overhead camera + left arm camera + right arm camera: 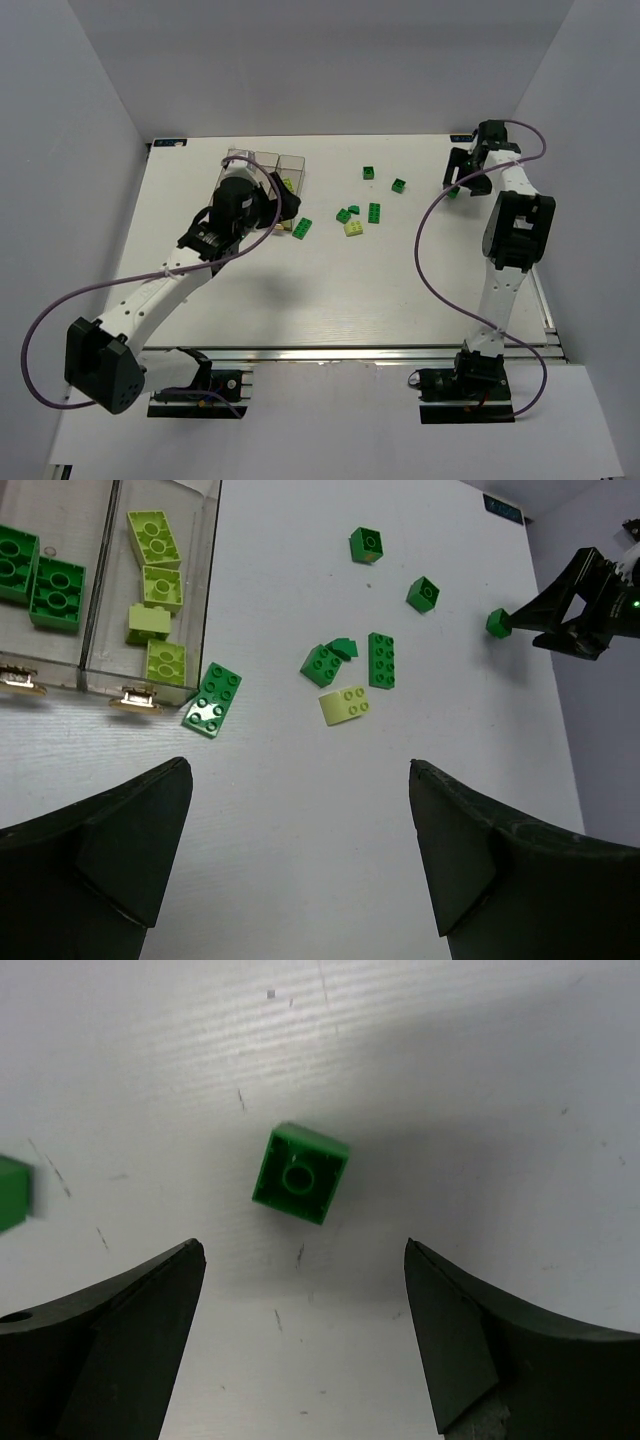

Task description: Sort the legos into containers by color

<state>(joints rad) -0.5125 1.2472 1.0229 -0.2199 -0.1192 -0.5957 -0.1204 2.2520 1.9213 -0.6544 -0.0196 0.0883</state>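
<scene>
Eight legos point(381, 660) lay loose on the table point(330, 300) by my count from the left wrist view, so I judged the sort roughly half done. Dark green bricks point(55, 580) and pale yellow-green bricks point(153, 535) already sat in separate compartments of the containers point(210, 580). The step in hand was a pick on the right side. The right gripper point(302, 1250) hovered over a small dark green brick point(300, 1173) near the table's far right edge, well apart from the containers. Its jaws were spread wide and held nothing, and the brick lay just ahead of the fingertips, touching neither. That brick seemed to lie studs-down and slightly skewed to the jaws. The next move, I reckoned, called for a short advance and a small wrist turn so the pads met flat sides, then a descent and a close. The left gripper point(300, 765) hung fully open and empty over the table near the containers.
</scene>
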